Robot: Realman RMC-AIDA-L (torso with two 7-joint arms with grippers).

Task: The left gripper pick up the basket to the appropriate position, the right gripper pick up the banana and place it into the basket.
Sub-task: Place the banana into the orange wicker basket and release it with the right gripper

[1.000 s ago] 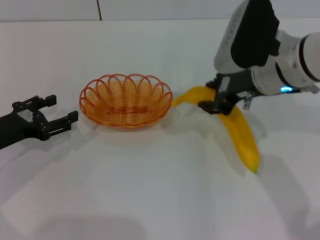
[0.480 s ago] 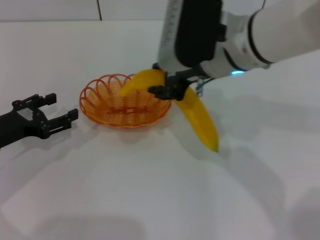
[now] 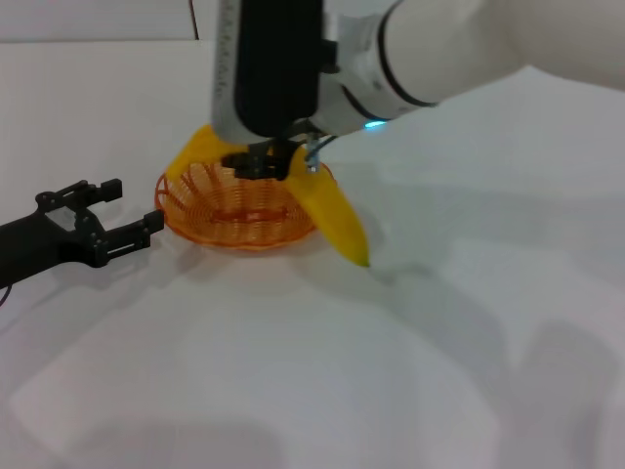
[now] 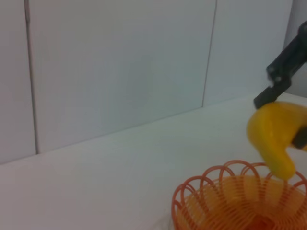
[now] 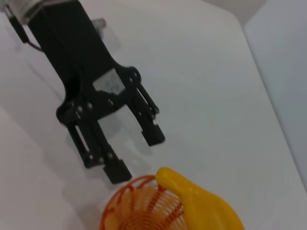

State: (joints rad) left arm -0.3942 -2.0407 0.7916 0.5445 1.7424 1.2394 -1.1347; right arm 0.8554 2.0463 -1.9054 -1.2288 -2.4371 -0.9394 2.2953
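The orange wire basket (image 3: 232,210) stands on the white table left of centre. My right gripper (image 3: 262,162) is shut on the yellow banana (image 3: 327,215) and holds it in the air over the basket; one end sticks out past the basket's far left rim, the other past its right rim. My left gripper (image 3: 122,213) is open and empty, just left of the basket and apart from it. The left wrist view shows the basket (image 4: 242,203) with the banana's end (image 4: 274,136) above it. The right wrist view shows the left gripper (image 5: 135,149) open by the basket (image 5: 144,208) and the banana (image 5: 201,203).
The white table (image 3: 293,371) spreads in front of and to the right of the basket. A white panelled wall (image 4: 120,62) runs behind the table. My right arm's bulky white body (image 3: 459,44) reaches across above the table's far part.
My right gripper has carried the banana leftward from beside the basket's right rim to over the basket. My left gripper has edged slightly toward the basket. The basket has not moved.
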